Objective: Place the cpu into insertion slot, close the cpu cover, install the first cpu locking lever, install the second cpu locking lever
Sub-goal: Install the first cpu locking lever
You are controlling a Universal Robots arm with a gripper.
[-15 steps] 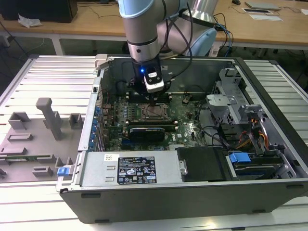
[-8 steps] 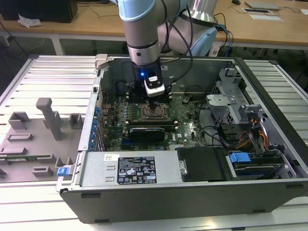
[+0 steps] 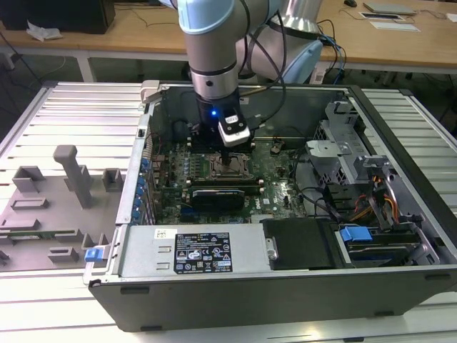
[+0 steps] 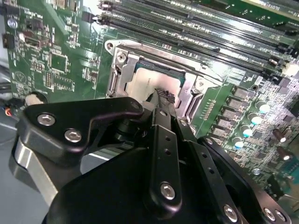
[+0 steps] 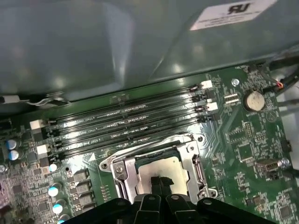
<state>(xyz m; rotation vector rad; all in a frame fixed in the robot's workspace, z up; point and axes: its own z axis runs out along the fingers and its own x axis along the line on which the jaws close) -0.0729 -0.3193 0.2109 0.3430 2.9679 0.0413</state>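
Note:
The cpu (image 5: 159, 167) (image 4: 144, 85) lies flat in the insertion slot (image 3: 227, 168) on the green motherboard, its pale metal top showing through the window of the cpu cover (image 5: 195, 161) (image 4: 188, 78). The silvery cover frame lies down around the chip. My gripper (image 5: 161, 183) (image 4: 163, 94) (image 3: 228, 158) stands straight over the socket with its black fingers pressed together. The tips sit on or just above the chip's top near one edge of the window, with nothing between them. Whether the tips touch the chip I cannot tell.
Long black memory slots (image 5: 126, 119) run beside the socket. A black graphics card (image 3: 218, 194) lies in front of it in the exterior view. The case walls (image 3: 214, 250), a drive cage (image 3: 343, 153) and cable bundles (image 3: 371, 204) close in the board.

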